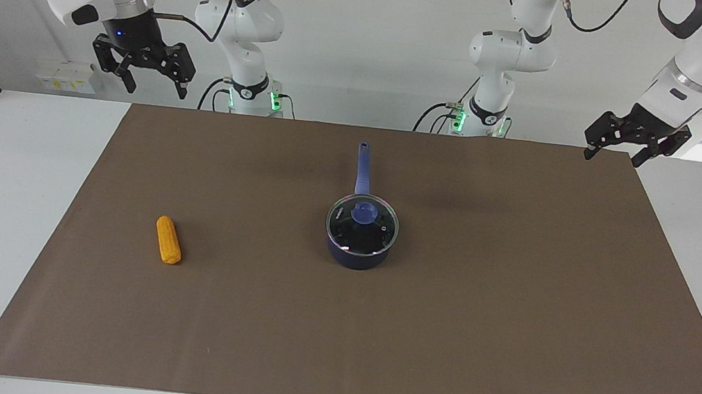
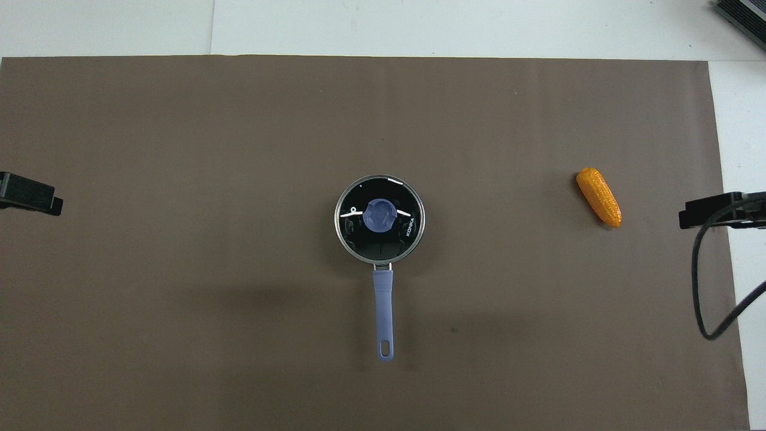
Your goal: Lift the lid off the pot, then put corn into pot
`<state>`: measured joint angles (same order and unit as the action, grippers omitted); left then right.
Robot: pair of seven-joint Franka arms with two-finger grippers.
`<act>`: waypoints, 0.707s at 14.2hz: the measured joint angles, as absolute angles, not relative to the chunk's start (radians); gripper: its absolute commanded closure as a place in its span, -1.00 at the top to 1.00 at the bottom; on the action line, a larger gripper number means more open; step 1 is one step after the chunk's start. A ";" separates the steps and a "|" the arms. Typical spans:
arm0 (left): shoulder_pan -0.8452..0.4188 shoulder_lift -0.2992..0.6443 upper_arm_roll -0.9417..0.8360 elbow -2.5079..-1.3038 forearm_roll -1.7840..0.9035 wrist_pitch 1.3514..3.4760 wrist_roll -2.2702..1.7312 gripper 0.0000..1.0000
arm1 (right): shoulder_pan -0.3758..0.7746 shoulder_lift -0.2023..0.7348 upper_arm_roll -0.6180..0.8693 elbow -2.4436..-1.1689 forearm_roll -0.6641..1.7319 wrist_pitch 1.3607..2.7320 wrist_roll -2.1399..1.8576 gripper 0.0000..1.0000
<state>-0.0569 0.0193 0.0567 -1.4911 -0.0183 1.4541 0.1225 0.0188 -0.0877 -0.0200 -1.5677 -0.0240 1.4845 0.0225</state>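
The navy pot [image 1: 358,257] stands in the middle of the brown mat, its long blue handle [image 1: 362,169] pointing toward the robots. The glass lid [image 1: 347,232] with its blue knob [image 1: 365,212] sits on the pot; both show in the overhead view, the lid [image 2: 379,216] and the pot's handle [image 2: 383,311]. The corn [image 1: 168,240] lies on the mat toward the right arm's end, also in the overhead view [image 2: 598,197]. My right gripper [image 1: 154,85] is open and empty, raised over the middle of the mat's right edge. My left gripper [image 1: 612,158] is open and empty, raised over the middle of the mat's left edge.
The brown mat [image 1: 507,315] covers most of the white table [image 1: 9,203]. The two arm bases stand at the table's edge nearest the robots. A black cable [image 2: 700,287] hangs by the right gripper.
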 measured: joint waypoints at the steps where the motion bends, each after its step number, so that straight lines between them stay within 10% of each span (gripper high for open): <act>1: -0.057 0.019 0.057 -1.491 -0.018 1.454 0.122 1.00 | 0.019 -0.088 -0.020 -1.568 -0.024 1.485 0.022 1.00; 10: -0.163 0.043 0.051 -1.552 -0.023 1.509 0.073 1.00 | 0.019 -0.088 -0.020 -1.568 -0.024 1.482 0.022 1.00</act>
<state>-0.1634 0.0432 0.0506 -1.5518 -0.0232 1.5088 0.0732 0.0187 -0.0878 -0.0200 -1.5677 -0.0240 1.4821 0.0225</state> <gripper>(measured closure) 0.000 0.000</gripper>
